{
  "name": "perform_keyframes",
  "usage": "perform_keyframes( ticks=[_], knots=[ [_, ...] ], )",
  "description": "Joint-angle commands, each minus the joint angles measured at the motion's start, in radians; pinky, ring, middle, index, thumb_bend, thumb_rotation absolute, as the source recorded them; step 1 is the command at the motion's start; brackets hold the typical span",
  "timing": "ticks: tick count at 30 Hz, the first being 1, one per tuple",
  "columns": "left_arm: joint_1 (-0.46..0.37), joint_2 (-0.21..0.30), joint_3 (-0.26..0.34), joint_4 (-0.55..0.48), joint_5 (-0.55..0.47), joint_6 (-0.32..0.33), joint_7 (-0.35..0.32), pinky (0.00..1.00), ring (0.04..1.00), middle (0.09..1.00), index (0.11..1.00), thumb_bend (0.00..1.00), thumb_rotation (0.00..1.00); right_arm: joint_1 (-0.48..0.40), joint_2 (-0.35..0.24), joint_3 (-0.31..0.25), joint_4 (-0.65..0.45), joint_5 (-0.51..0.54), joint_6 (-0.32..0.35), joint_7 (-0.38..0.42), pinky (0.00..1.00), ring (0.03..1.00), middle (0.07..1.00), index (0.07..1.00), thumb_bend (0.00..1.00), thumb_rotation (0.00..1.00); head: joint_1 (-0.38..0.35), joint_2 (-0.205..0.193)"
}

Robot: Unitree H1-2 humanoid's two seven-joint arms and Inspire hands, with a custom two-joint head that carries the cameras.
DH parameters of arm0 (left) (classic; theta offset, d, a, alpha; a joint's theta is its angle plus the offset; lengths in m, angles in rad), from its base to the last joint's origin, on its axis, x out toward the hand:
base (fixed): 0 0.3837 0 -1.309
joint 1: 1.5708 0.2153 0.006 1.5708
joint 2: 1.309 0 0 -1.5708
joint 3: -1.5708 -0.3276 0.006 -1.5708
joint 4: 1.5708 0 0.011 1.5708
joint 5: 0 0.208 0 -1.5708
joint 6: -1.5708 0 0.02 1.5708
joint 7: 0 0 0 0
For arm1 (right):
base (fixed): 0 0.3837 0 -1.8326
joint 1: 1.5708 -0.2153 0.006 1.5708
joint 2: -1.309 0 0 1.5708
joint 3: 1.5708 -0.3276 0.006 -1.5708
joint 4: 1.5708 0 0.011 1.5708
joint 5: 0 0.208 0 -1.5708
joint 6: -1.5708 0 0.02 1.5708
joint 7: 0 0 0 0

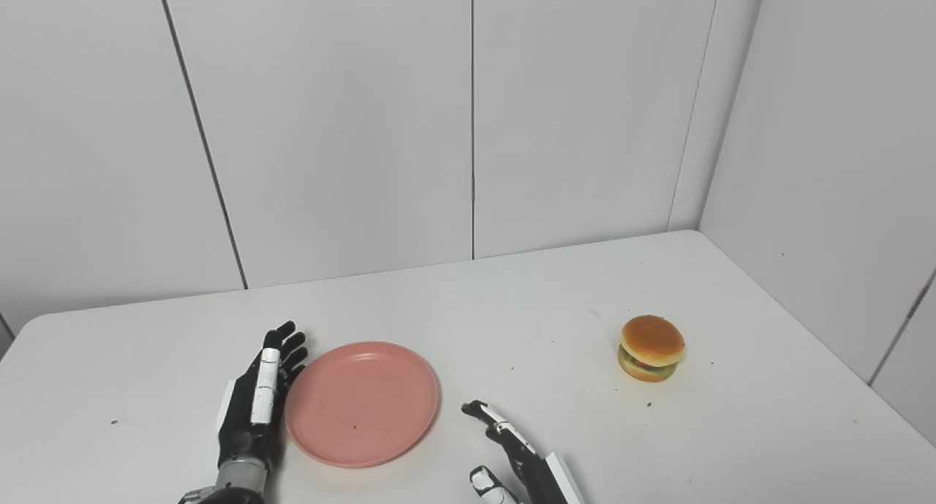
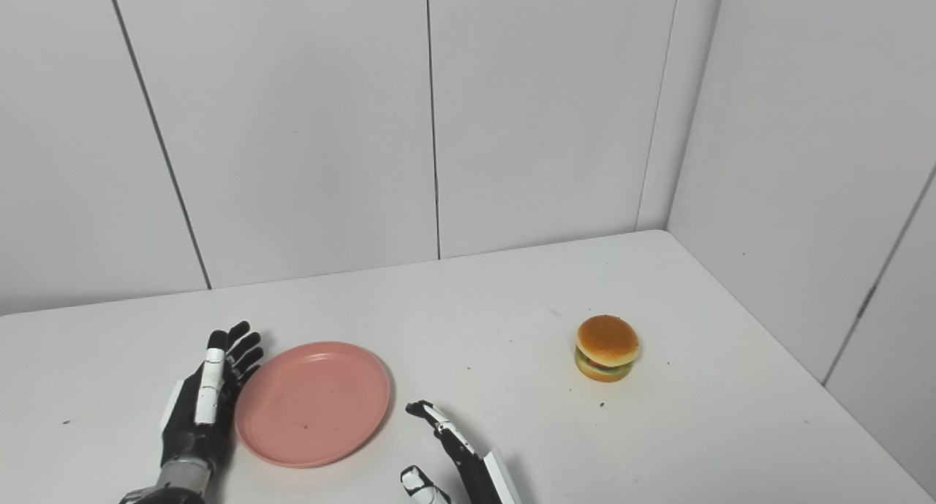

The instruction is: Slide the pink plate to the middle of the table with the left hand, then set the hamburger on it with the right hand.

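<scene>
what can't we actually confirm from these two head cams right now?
- Right hand: cut off by the bottom edge in both eye views; it is open, but its wrist is out of frame.
- Left hand against the pink plate: edge-on beside the rim; actual contact cannot be confirmed.
- Hamburger: far side and underside hidden by its own bun.
- Table: near edge lies outside both views.

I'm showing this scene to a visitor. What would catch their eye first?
Likely the pink plate, the one big patch of colour on the white table, near its front left. The left hand lies open against the plate's left rim, and the hamburger sits alone far to the right.
</scene>
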Motion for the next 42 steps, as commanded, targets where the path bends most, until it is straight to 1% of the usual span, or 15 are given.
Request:
perform_keyframes(
  ticks=[1,4,6,9,13,14,18,21,22,25,28,32,35,38,42],
  knots=[
    [-0.037,0.002,0.0,-0.003,-0.004,-0.027,-0.006,0.89,0.884,0.863,0.831,0.82,0.9,0.044,0.017,0.001,-0.088,-0.092,-0.017,-0.036,0.86,0.896,0.902,0.854,0.74,0.95,0.0,0.001],
    [-0.043,0.004,0.0,0.016,-0.002,-0.032,-0.01,0.88,0.883,0.861,0.833,0.82,0.9,0.013,0.004,-0.009,-0.168,-0.194,0.045,-0.022,0.81,0.875,0.895,0.854,0.76,0.96,0.001,-0.002],
    [-0.046,0.004,0.0,0.025,-0.002,-0.035,-0.012,0.86,0.879,0.864,0.83,0.83,0.89,-0.015,-0.003,-0.021,-0.206,-0.25,0.079,-0.013,0.76,0.853,0.87,0.832,0.77,0.96,0.003,-0.004],
    [-0.049,0.009,0.0,0.035,0.005,-0.042,-0.007,0.85,0.867,0.858,0.825,0.83,0.89,-0.09,-0.029,-0.054,-0.251,-0.312,0.109,-0.003,0.74,0.841,0.848,0.806,0.78,0.93,0.004,-0.007],
    [-0.059,0.018,0.008,0.054,-0.005,-0.051,-0.014,0.88,0.877,0.855,0.832,0.83,0.89,-0.171,-0.065,-0.092,-0.29,-0.381,0.145,0.028,0.74,0.844,0.84,0.788,0.8,0.91,-0.003,-0.013],
    [-0.061,0.019,0.009,0.056,-0.006,-0.054,-0.016,0.88,0.878,0.857,0.832,0.83,0.89,-0.186,-0.074,-0.098,-0.296,-0.396,0.15,0.033,0.74,0.844,0.837,0.778,0.79,0.9,-0.003,-0.013],
    [-0.064,0.023,0.009,0.053,-0.005,-0.05,-0.023,0.86,0.875,0.859,0.834,0.83,0.89,-0.257,-0.133,-0.124,-0.286,-0.471,0.147,0.022,0.75,0.849,0.83,0.757,0.78,0.86,-0.012,-0.014],
    [-0.066,0.024,0.009,0.051,-0.005,-0.049,-0.028,0.87,0.877,0.86,0.833,0.83,0.88,-0.302,-0.181,-0.146,-0.271,-0.548,0.174,0.034,0.77,0.839,0.818,0.751,0.8,0.87,-0.015,-0.014],
    [-0.066,0.024,0.009,0.052,-0.005,-0.05,-0.03,0.87,0.878,0.861,0.834,0.83,0.88,-0.314,-0.197,-0.151,-0.264,-0.588,0.185,0.038,0.79,0.838,0.816,0.748,0.8,0.87,-0.016,-0.018],
    [-0.068,0.023,0.011,0.056,-0.008,-0.05,-0.034,0.87,0.879,0.862,0.832,0.83,0.88,-0.341,-0.252,-0.16,-0.225,-0.707,0.209,0.034,0.78,0.835,0.815,0.738,0.81,0.88,-0.016,-0.018],
    [-0.066,0.022,0.012,0.059,-0.008,-0.052,-0.035,0.86,0.88,0.863,0.831,0.83,0.88,-0.358,-0.294,-0.171,-0.188,-0.767,0.235,0.043,0.8,0.851,0.825,0.744,0.83,0.89,-0.014,-0.02],
    [-0.065,0.022,0.013,0.064,-0.006,-0.056,-0.033,0.88,0.877,0.857,0.826,0.82,0.88,-0.381,-0.35,-0.191,-0.131,-0.791,0.263,0.058,0.8,0.83,0.809,0.736,0.84,0.9,-0.012,-0.019],
    [-0.065,0.023,0.013,0.068,-0.003,-0.058,-0.033,0.88,0.875,0.856,0.828,0.82,0.88,-0.397,-0.373,-0.205,-0.089,-0.774,0.283,0.071,0.79,0.822,0.796,0.733,0.86,0.88,-0.012,-0.019],
    [-0.063,0.024,0.008,0.064,0.006,-0.058,-0.029,0.85,0.87,0.857,0.832,0.83,0.89,-0.41,-0.395,-0.206,-0.045,-0.759,0.293,0.066,0.77,0.807,0.783,0.729,0.87,0.88,-0.013,-0.02],
    [-0.06,0.023,0.007,0.06,0.006,-0.054,-0.03,0.85,0.872,0.858,0.836,0.84,0.89,-0.432,-0.421,-0.2,0.016,-0.756,0.323,0.092,0.76,0.79,0.774,0.744,0.87,0.91,-0.012,-0.017]
  ],
)
